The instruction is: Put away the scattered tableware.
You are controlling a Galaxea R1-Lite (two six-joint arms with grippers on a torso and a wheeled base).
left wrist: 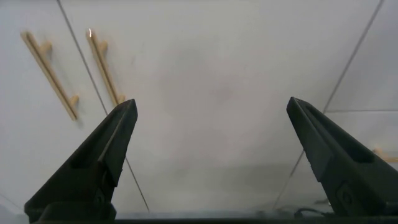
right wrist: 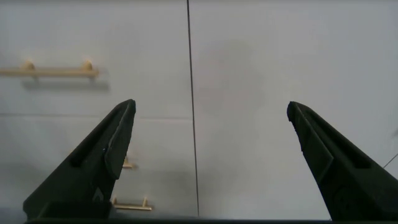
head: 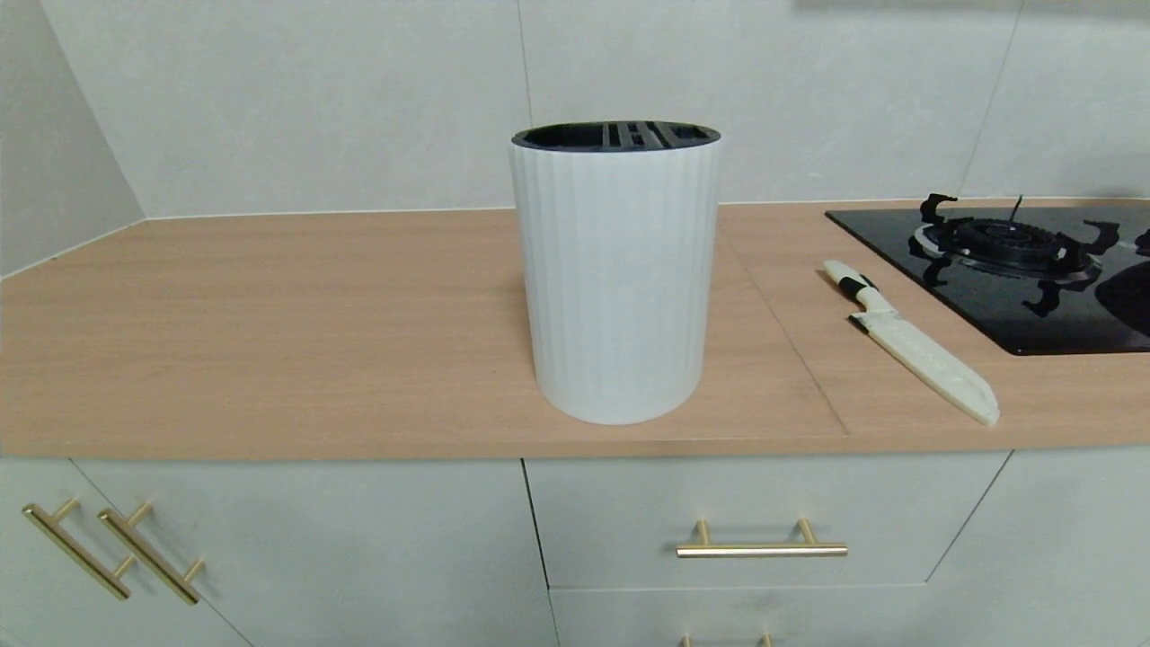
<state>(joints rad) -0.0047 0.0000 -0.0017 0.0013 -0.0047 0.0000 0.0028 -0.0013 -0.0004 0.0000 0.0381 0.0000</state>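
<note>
knife (head: 907,340) lies on the counter (head: 269,341) between white holder (head: 616,279) and hob (head: 1006,244), diagonal, handle toward the wall, tip toward the front edge (angled right). left gripper (left wrist: 210,102) and right gripper (right wrist: 209,104) gape, empty.

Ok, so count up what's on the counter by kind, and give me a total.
Holder: 1
Knife: 1
Hob: 1
Total: 3
</note>
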